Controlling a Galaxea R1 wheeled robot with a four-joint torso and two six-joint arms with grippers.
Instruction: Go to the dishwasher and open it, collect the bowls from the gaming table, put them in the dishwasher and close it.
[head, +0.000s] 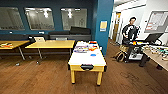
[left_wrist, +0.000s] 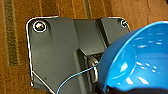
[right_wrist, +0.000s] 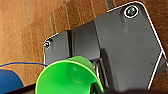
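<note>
A dark blue wall (head: 50, 5) with windows backs a brown wood floor (head: 37, 77). The gaming table (head: 86, 60), white-topped, stands mid-room beside yellow tables (head: 51, 44); a person (head: 130, 31) stands at right. A blue bowl (left_wrist: 140, 57) sits at the left gripper, a green bowl (right_wrist: 67, 76) at the right; I cannot tell either pincer's grip

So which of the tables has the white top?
The gaming table in the middle of the head view: white top, yellow legs, black slot at its near end. The tables to its left have yellow tops.
</note>
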